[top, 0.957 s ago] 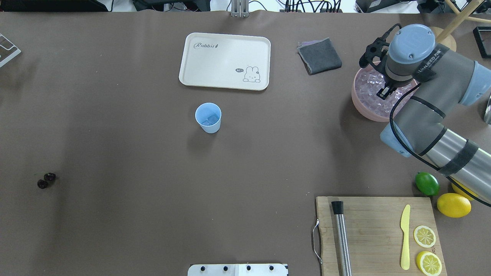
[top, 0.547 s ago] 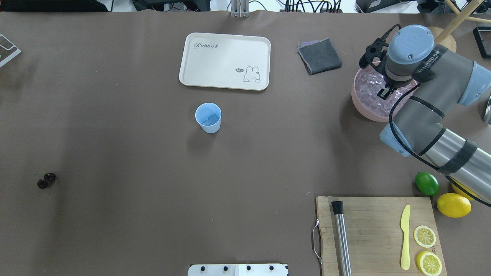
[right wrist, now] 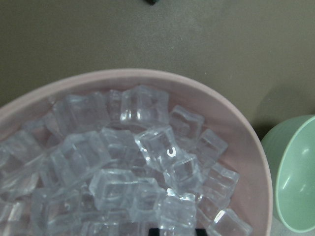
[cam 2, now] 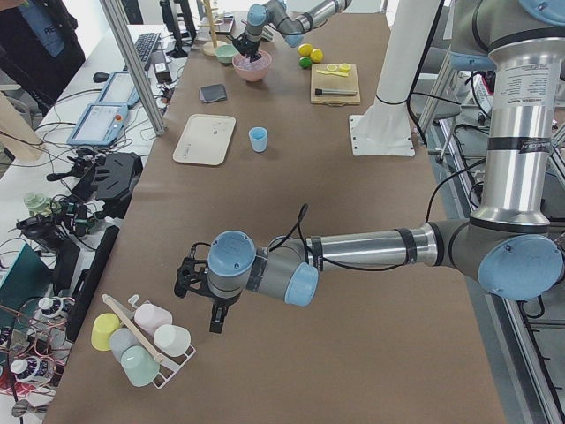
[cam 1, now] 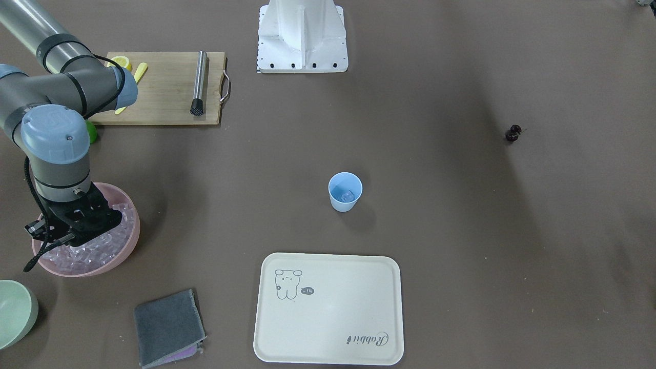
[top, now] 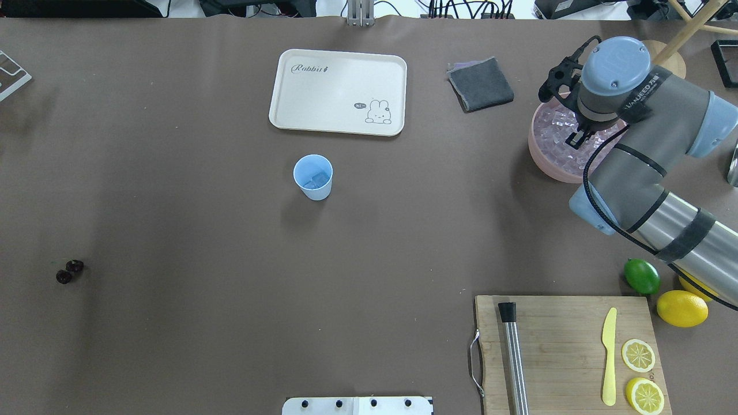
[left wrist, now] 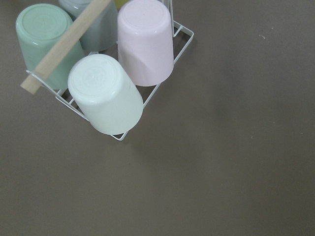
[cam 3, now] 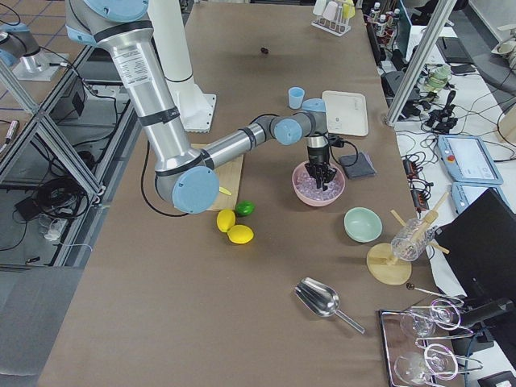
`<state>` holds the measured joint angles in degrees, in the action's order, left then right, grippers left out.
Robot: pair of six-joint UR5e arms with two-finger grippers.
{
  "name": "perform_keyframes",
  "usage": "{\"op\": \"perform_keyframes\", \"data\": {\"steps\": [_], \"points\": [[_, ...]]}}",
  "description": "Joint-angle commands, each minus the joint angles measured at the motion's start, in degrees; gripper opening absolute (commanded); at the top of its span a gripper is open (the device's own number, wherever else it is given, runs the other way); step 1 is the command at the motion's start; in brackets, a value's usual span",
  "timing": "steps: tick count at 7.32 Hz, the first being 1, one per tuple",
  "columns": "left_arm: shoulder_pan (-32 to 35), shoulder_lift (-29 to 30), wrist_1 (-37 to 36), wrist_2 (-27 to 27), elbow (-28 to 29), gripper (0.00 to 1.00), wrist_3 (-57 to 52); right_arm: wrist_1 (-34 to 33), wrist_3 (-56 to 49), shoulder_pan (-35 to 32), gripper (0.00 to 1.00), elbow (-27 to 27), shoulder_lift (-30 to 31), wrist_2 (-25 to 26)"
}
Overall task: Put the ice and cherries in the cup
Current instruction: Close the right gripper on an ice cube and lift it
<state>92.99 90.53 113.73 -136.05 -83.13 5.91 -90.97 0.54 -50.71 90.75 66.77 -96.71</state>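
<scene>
Brown table (top: 173,346): cup (top: 313,177), tray (top: 337,92), cherries (top: 69,271).

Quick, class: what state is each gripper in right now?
Left gripper: cannot be told.
Right gripper: at the ice; open or gripping cannot be told.

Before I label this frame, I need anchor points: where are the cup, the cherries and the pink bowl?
cup (top: 313,176): overhead exterior view, on its open mouth.
cherries (top: 74,266): overhead exterior view, on the upper berry.
pink bowl (top: 535,153): overhead exterior view, on its left outer wall.
</scene>
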Motion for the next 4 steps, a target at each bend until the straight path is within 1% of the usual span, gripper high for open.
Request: {"op": "perform_keyframes", "data": {"steps": [1,2,3,4], "points": [[0.00,0.00,0.00,0.00,-0.19,0.98,0.06,0.17,0.08,0.00,0.38,-0.04,-0.24,0.03],[0.00,0.00,0.00,0.00,-0.19,0.98,0.06,2.26,0.17,0.00,0.48,-1.18,-0.15,0.03],[0.09,0.00,0.00,0.00,-0.27,0.98,-0.02,4.90,0.26,0.00,0.49,-2.58,-0.06,-0.06],[0.09,0.00,0.09,0.00,-0.36,0.98,-0.02,5.53,0.43,0.00,0.48,-3.29,-0.15,-0.06]]}}
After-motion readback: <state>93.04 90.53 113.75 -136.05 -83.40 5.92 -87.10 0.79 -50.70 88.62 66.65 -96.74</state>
